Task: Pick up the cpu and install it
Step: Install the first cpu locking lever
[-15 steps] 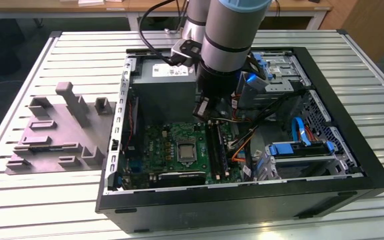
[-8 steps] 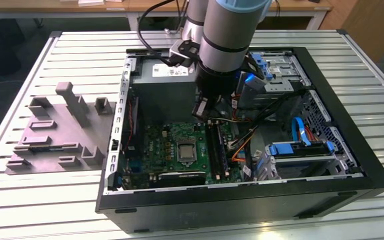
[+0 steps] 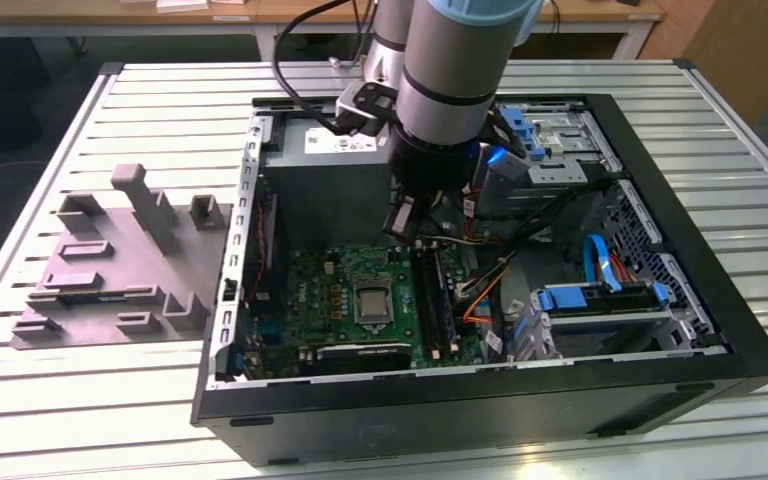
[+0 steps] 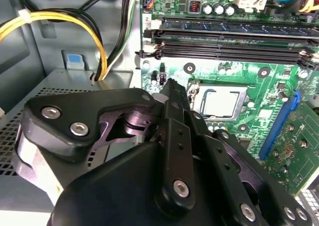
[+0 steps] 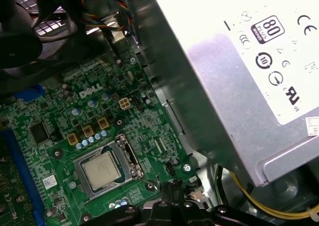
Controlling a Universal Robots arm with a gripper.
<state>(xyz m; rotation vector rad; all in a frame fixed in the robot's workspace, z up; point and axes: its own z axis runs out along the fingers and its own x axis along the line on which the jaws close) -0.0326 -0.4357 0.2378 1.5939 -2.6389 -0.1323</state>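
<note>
Sitting in the motherboard socket (image 5: pixel 106 169), cpu (image 5: pixel 101 170), gripper (image 5: pixel 172 196) just above

A pale silvery-beige cpu (image 5: pixel 101 170) sits on a green motherboard (image 5: pixel 65 131) in the lower left of the first wrist view, beside a grey power supply (image 5: pixel 239 76). In the exterior view, a black computer case (image 3: pixel 491 400) rests on a white slatted tabletop (image 3: pixel 91 400), with a grey tray (image 3: pixel 117 260) at left and blue cables (image 3: pixel 598 265) at right.
</note>
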